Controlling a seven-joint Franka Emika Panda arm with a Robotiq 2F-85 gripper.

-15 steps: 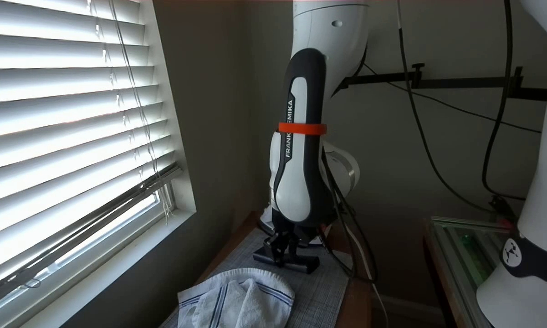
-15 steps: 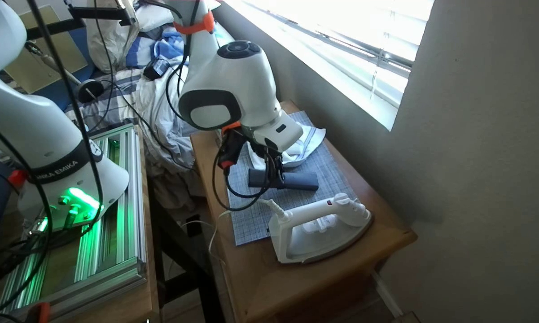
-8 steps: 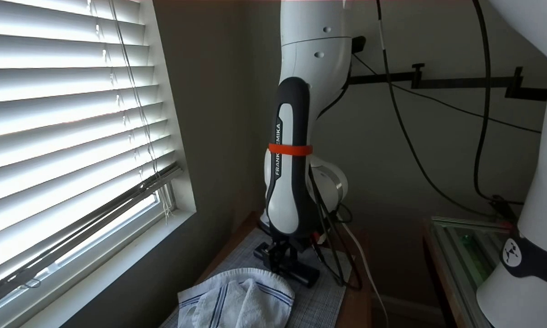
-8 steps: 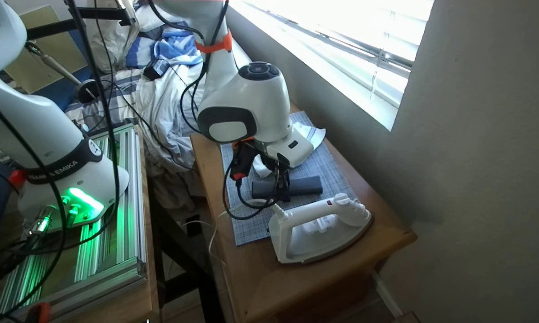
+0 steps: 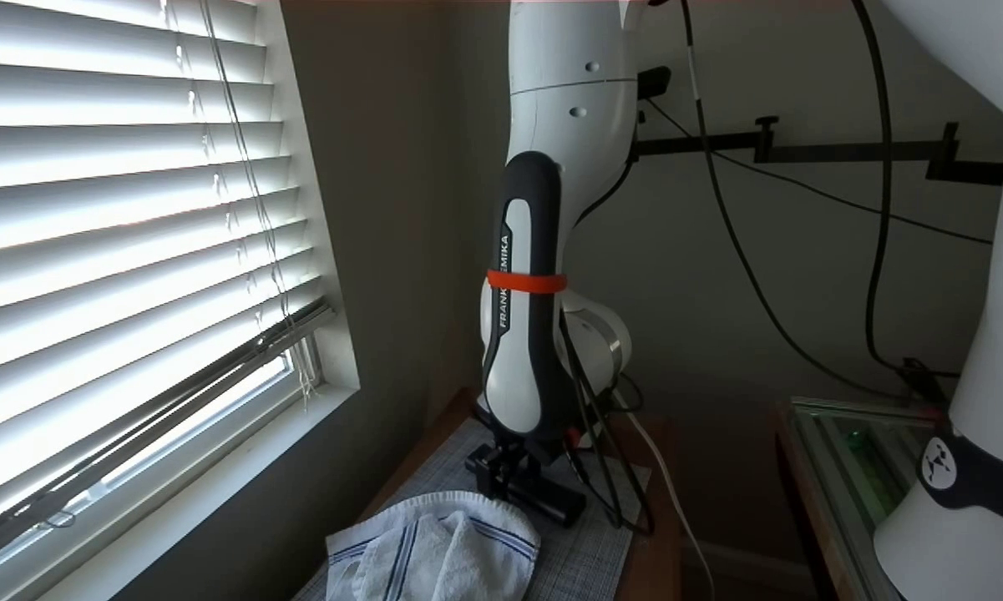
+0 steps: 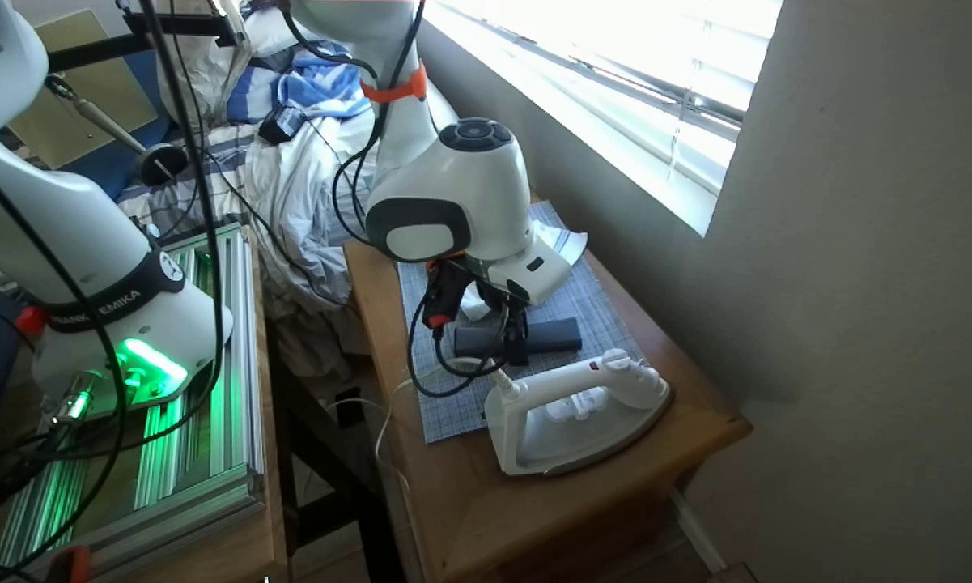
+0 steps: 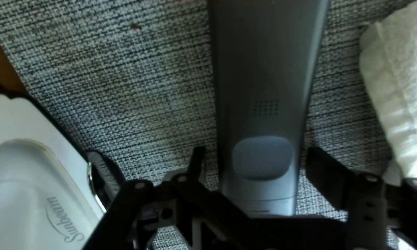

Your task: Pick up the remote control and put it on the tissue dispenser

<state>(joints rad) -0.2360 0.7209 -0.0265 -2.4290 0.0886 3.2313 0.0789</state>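
Note:
A long dark grey handset-like object, the likeliest match for the remote control [image 7: 264,69], lies flat on the grey woven mat [image 7: 142,86]. It also shows in both exterior views [image 5: 561,501] [image 6: 557,334]. Its near end has an oval pad and a patch of small dots. My gripper [image 7: 255,152] is open, with one finger on each side of that end and a gap at both sides. In both exterior views the gripper [image 5: 505,477] [image 6: 516,344] is down at the object and partly covers it. No tissue dispenser shows.
A white iron [image 6: 575,421] stands close beside the object; part of it shows in the wrist view [image 7: 27,194]. A white towel with blue stripes [image 5: 443,551] lies on the other side. The wooden table [image 6: 486,526] stands along the window wall. Cables hang from the arm.
About a second ago the object was higher, in the gripper. Both came down toward the mat. Over the last half second the object stayed still; the arm shifted slightly lower and toward the window.

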